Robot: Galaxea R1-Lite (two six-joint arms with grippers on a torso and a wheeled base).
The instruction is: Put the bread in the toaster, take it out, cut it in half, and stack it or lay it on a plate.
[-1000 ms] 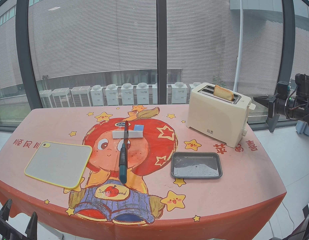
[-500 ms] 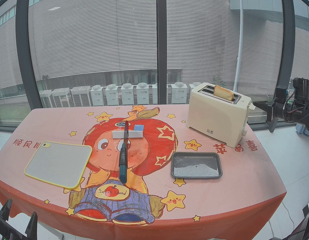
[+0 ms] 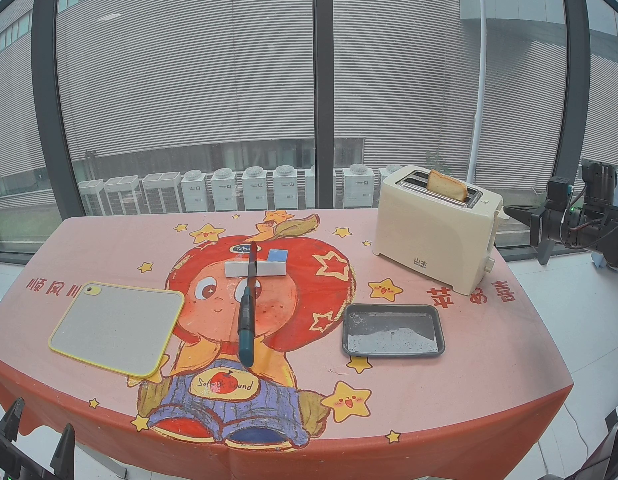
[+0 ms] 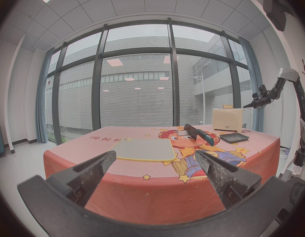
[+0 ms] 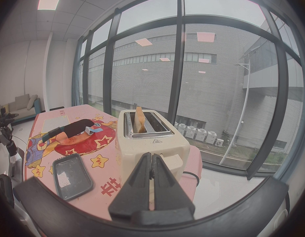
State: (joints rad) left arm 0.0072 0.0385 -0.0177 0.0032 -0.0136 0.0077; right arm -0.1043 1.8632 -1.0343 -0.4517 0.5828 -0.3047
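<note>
Right end effector [image 5: 151, 156], clenched on nothing, has dipped slightly, just off the toaster's [image 3: 434, 235] lever side. The bread slice [image 3: 446, 185] stands in the slot, unmoved. Left end effector [image 4: 155, 158] hangs released before the table's [image 3: 496, 368] near edge.

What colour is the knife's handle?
Teal blue; the handle shows best in the head view.

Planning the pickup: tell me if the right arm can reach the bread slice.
Probably yes: the bread slice stands proud of the toaster, nothing above it; the right gripper, shut, must open.
</note>
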